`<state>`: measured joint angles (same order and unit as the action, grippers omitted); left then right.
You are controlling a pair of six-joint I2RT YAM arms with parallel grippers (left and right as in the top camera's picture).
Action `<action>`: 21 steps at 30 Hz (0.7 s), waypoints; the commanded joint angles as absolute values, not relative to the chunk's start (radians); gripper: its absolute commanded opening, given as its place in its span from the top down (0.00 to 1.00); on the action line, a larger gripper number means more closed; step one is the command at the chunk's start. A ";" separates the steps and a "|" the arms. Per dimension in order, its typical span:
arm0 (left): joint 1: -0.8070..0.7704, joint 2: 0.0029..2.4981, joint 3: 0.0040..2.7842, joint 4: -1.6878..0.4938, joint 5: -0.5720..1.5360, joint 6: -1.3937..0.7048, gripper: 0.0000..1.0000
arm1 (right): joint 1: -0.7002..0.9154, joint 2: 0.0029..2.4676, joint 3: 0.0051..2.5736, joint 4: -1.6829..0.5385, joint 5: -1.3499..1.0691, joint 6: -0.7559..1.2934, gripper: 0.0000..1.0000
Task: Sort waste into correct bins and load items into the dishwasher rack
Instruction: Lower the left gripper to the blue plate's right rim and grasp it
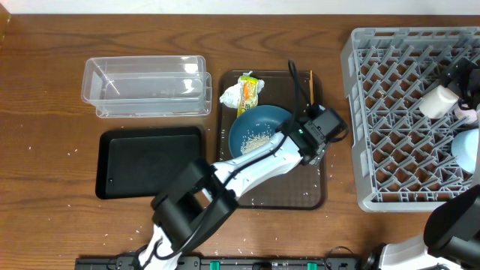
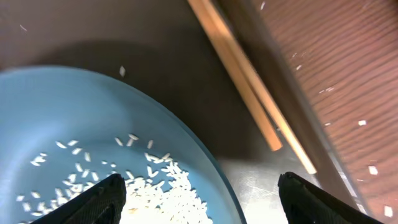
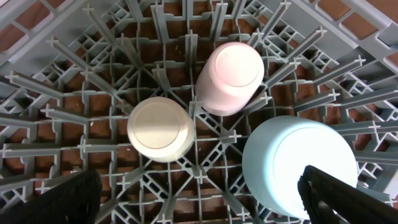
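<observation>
Left hand (image 2: 202,202) is wide open, gripping nothing. One finger is over the big blue bowl (image 1: 259,124), the other over the brown tray (image 1: 315,191), w/ the bowl rim between them. Rice (image 2: 149,190) is heaped in the bowl's bottom. Chopsticks (image 2: 245,87) lie on the tray, just right of the bowl. Tissue (image 1: 229,95) & yellow-green wrapper (image 1: 248,88) sit side by side at the tray's far edge. Clear tub (image 1: 142,86) and black tray (image 1: 150,161) are off to the left on the counter (image 1: 45,90). Right hand (image 3: 199,202) is released too, above the rack (image 1: 397,112). White cup (image 3: 160,129), pinkish cup (image 3: 230,78) & small light-blue bowl (image 3: 301,165) are upside down in there.
</observation>
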<state>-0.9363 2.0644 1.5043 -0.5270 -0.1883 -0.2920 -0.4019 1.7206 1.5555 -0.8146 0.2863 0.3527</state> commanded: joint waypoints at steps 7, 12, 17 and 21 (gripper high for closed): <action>-0.934 2.102 1.511 -0.529 -0.211 -0.321 0.38 | -0.406 1.721 1.549 -0.815 0.290 0.366 0.01; -0.934 2.102 1.511 -0.528 -0.211 -0.321 0.43 | -0.406 1.721 1.549 -0.815 0.290 0.366 0.01; -0.941 2.098 1.512 -0.529 -0.211 -0.320 0.57 | -0.406 1.721 1.549 -0.816 0.290 0.366 0.01; -0.959 2.086 1.513 -0.529 -0.211 -0.320 0.63 | -0.406 1.721 1.549 -0.815 0.290 0.366 0.01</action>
<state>-0.9443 2.1010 1.5043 -0.5266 -0.1913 -0.3176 -0.4019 1.7206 1.5555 -0.8146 0.2863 0.3527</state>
